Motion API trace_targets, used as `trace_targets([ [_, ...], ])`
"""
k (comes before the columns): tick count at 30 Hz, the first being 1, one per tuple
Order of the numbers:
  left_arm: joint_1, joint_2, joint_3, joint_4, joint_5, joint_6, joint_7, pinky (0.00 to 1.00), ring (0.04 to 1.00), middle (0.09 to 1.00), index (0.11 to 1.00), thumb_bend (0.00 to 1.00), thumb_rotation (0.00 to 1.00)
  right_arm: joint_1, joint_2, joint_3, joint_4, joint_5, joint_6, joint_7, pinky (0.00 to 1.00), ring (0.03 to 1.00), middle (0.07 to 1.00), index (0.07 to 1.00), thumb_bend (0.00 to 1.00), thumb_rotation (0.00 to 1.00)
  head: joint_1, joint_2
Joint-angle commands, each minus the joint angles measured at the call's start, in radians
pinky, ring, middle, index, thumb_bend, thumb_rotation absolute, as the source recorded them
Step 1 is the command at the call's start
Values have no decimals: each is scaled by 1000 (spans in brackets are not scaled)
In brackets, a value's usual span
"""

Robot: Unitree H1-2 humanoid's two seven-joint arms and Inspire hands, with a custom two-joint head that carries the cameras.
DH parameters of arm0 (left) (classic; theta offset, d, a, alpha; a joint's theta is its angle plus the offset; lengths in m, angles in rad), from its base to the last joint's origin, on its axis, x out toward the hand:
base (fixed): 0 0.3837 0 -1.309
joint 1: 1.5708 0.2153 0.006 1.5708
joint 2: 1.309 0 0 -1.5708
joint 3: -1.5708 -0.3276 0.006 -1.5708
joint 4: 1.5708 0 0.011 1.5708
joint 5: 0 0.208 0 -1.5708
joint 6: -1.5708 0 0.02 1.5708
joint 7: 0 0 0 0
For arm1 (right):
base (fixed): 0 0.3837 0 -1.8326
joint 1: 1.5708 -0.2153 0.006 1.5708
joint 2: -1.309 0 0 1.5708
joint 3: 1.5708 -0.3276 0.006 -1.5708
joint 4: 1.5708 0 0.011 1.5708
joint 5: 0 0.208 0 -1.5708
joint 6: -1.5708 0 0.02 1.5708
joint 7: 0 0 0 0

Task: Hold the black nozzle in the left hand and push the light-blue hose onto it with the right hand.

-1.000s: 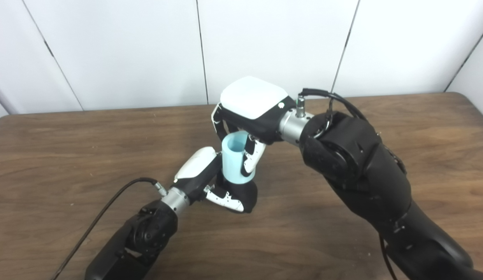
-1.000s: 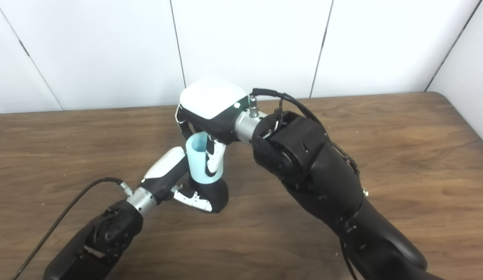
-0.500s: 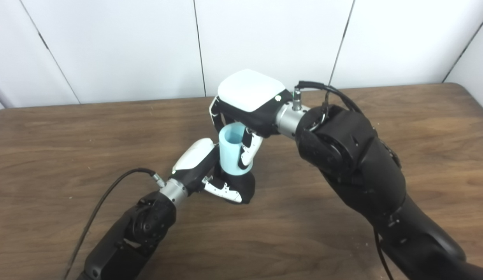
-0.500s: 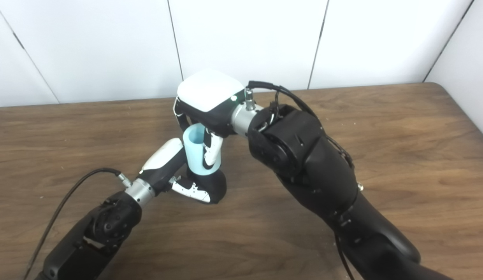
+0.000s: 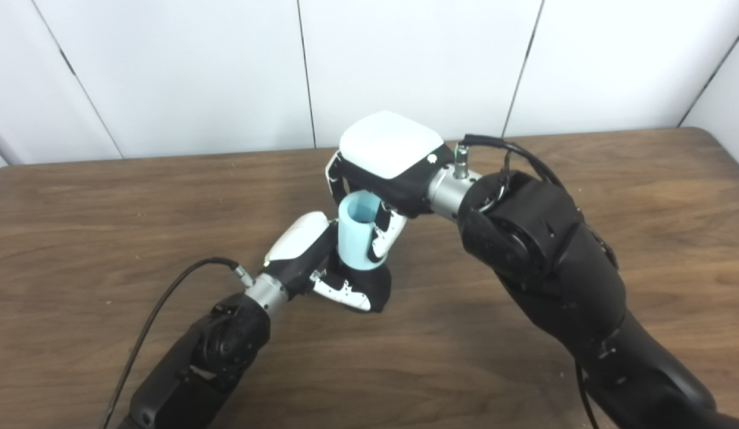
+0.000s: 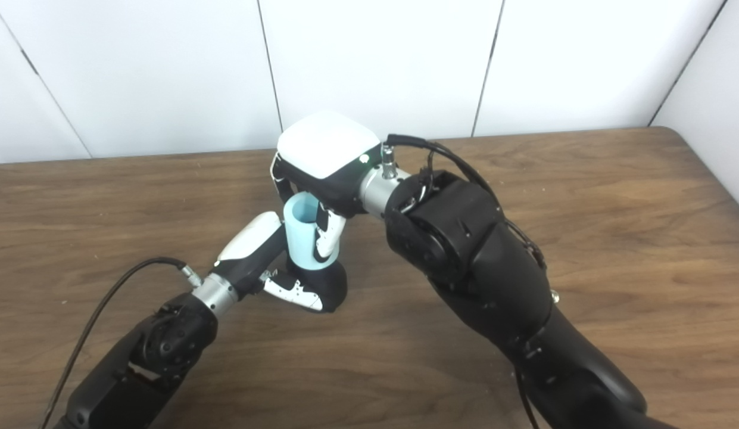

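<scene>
Over nozzle [image 5: 372,287], hose [image 5: 354,239] slightly lower now.

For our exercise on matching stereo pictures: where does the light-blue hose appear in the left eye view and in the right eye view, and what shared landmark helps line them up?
Left eye view: the light-blue hose stands upright just left of picture centre, under the right hand.
Right eye view: the light-blue hose sits further left, again under that hand.
Shared landmark: the black nozzle directly below the hose, held by the left hand.
</scene>
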Motion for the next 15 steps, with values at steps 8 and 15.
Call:
trace_targets([
  [8,84,34,-77,65,74,102,-148,273,321,373,475,515,88,38,-22,33,62,15,-60,27,27,109,469,489,528,0,0,2],
  [15,82,30,-78,66,79,101,-149,283,324,373,474,515,87,42,-13,45,99,12,-72,4,29,109,469,489,528,0,4,2],
])
